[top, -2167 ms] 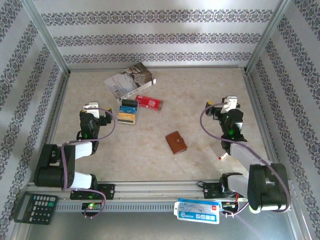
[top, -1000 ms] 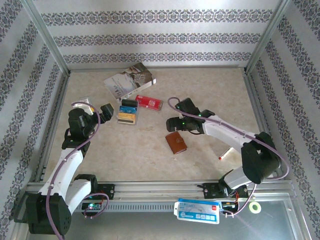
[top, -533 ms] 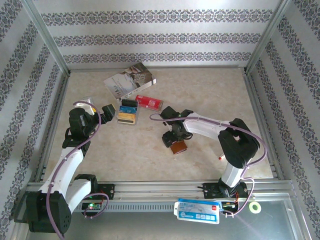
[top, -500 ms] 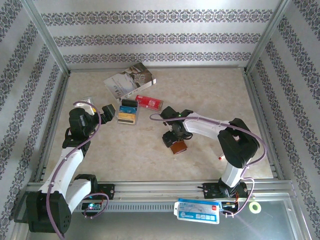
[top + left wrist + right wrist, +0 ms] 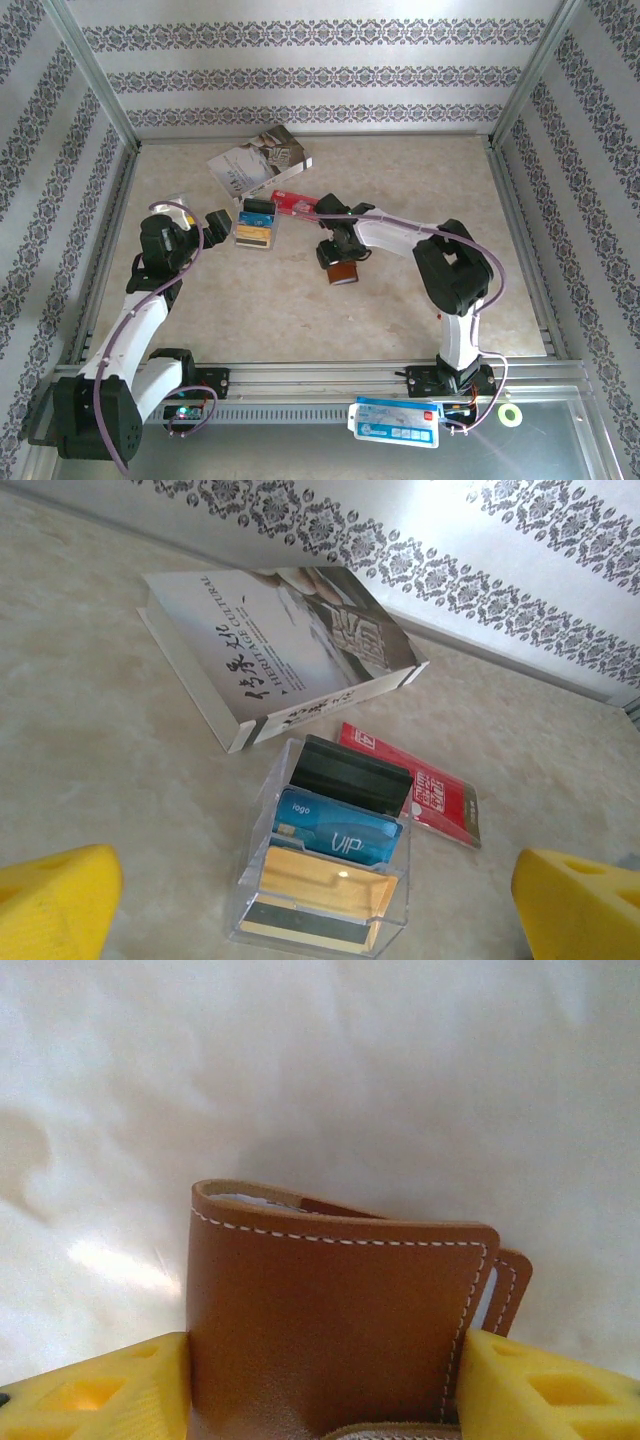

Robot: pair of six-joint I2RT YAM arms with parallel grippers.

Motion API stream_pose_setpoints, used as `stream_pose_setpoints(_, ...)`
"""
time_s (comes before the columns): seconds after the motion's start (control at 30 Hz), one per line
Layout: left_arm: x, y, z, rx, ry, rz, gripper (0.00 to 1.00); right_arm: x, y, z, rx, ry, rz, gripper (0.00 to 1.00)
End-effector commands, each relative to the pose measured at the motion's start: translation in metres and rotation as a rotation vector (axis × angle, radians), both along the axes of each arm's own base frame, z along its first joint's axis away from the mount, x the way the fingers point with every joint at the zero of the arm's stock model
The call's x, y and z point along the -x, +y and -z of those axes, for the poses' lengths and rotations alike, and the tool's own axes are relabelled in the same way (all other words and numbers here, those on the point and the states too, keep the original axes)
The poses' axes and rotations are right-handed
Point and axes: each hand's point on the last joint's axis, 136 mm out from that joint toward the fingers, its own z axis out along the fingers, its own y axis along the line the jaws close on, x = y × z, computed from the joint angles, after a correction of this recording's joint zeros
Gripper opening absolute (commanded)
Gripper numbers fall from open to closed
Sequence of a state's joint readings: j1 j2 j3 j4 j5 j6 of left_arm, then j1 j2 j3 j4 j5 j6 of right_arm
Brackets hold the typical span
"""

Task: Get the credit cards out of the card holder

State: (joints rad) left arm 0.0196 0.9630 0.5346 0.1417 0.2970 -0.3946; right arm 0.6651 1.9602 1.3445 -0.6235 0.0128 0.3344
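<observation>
Brown leather bifold card holder (image 5: 330, 1290): clamping it edgewise in right gripper (image 5: 322, 1392), lower frame; risking pressing it shut. Holding left gripper (image 5: 320, 900) agape.

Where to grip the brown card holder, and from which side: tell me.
Take the card holder across its two side edges, coming down from above, as the right end effector brackets it: folded shut and flat, those edges run straight and parallel.

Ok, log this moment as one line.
right gripper: shut on card holder, folded | left gripper: open, empty, facing clear card stand
</observation>
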Motion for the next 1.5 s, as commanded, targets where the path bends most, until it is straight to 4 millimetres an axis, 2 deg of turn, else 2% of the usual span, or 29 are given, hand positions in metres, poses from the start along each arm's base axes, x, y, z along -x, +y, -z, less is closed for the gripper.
stream_pose_setpoints(0.0, -0.005, -0.011, -0.009, 0.036, -0.005, 0.05, 1.0, -0.026, 0.018, 0.003, -0.032, -0.043, 0.112, 0.64)
stream_pose_setpoints(0.13, -0.007, -0.014, -0.004, 0.043, 0.084, 0.067, 1.0, -0.036, 0.027, -0.003, -0.073, -0.064, 0.177, 0.64)
stream_pose_setpoints(0.23, -0.009, -0.024, 0.0, 0.083, 0.141, 0.111, 1.0, -0.039, 0.027, -0.025, -0.12, -0.107, 0.192, 0.68)
stream_pose_setpoints(0.37, -0.012, -0.055, 0.001, 0.174, 0.204, 0.239, 1.0, -0.04, 0.015, -0.064, -0.219, -0.187, 0.233, 0.76)
stream_pose_setpoints(0.5, -0.017, -0.089, 0.002, 0.172, 0.253, 0.324, 1.0, -0.038, -0.007, -0.08, -0.354, -0.193, 0.311, 0.78)
stream_pose_setpoints(0.6, -0.022, -0.115, 0.01, 0.154, 0.313, 0.352, 1.0, -0.033, -0.022, -0.074, -0.422, -0.164, 0.368, 0.78)
stream_pose_setpoints(0.7, -0.025, -0.148, 0.026, 0.159, 0.393, 0.396, 1.0, -0.029, -0.035, -0.062, -0.444, -0.132, 0.416, 0.77)
stream_pose_setpoints(0.8, -0.025, -0.178, 0.045, 0.175, 0.478, 0.424, 0.97, -0.026, -0.041, -0.052, -0.463, -0.101, 0.449, 0.75)
stream_pose_setpoints(0.9, -0.023, -0.199, 0.065, 0.193, 0.552, 0.438, 0.91, -0.025, -0.042, -0.043, -0.485, -0.071, 0.466, 0.71)
stream_pose_setpoints(1.03, -0.016, -0.213, 0.091, 0.222, 0.642, 0.419, 0.86, -0.024, -0.035, -0.034, -0.505, -0.029, 0.452, 0.66)
stream_pose_setpoints(1.13, -0.014, -0.221, 0.107, 0.26, 0.684, 0.409, 0.79, -0.023, -0.028, -0.028, -0.516, 0.005, 0.432, 0.59)
stream_pose_setpoints(1.27, -0.014, -0.236, 0.119, 0.336, 0.72, 0.443, 0.65, -0.023, -0.023, -0.023, -0.52, 0.029, 0.412, 0.49)
stream_pose_setpoints(1.47, -0.017, -0.247, 0.134, 0.357, 0.754, 0.448, 0.49, -0.021, -0.019, -0.012, -0.517, 0.065, 0.403, 0.37)
